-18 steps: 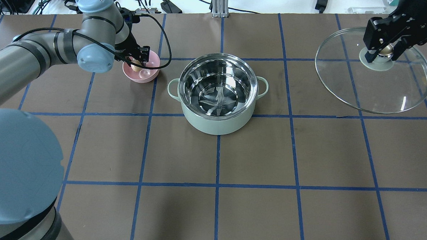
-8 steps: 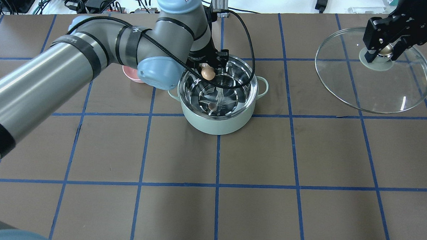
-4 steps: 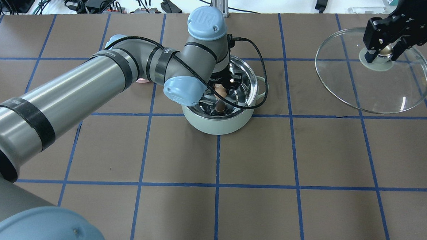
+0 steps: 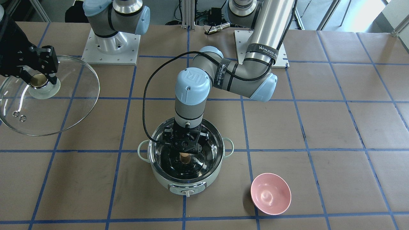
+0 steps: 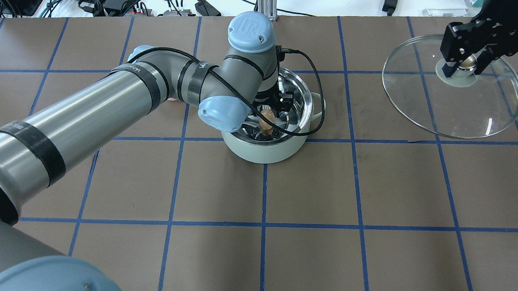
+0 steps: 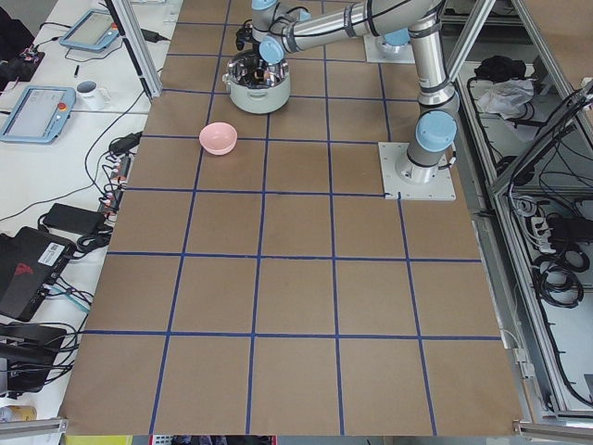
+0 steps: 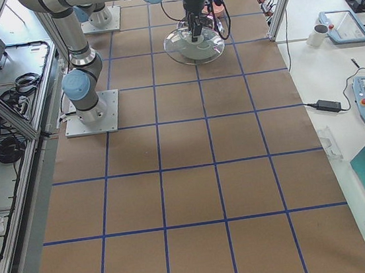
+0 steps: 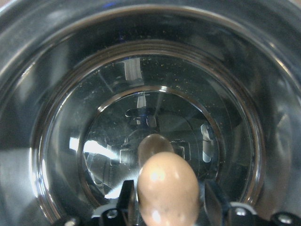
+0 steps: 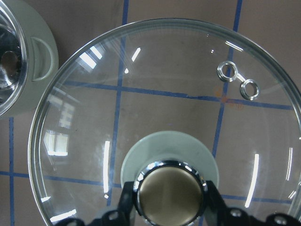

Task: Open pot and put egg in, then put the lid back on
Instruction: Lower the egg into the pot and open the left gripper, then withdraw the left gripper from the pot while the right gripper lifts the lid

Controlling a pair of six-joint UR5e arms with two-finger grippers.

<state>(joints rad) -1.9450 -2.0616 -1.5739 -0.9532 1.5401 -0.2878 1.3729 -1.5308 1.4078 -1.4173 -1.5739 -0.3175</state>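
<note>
Left gripper [image 8: 168,203]: lowered inside the pot [image 5: 263,153], pointing straight down, fingers opening at the egg's two sides.
Egg: upright between the two fingers, below the pot rim, over the middle of the steel bottom; dark reflection of it just beneath; touching the bottom or not, cannot tell.
Pot: uncovered, near the centre of the table [image 5: 327,189], over a crossing of blue grid lines; control knob [image 4: 188,192] turned away from the robot; one loop handle at each side.
Right gripper [image 9: 168,207]: closed around the lid knob [image 4: 39,80], one finger at each side of it.
Lid [image 5: 460,112]: well apart from the pot, on the robot's right; two vent rings [image 9: 220,70] near its edge; resting on the table or lifted a little, cannot tell.
Bowl [image 4: 271,193]: pink, upright, near the pot on the robot's left, not touching it; hidden under the left arm in the overhead view.
</note>
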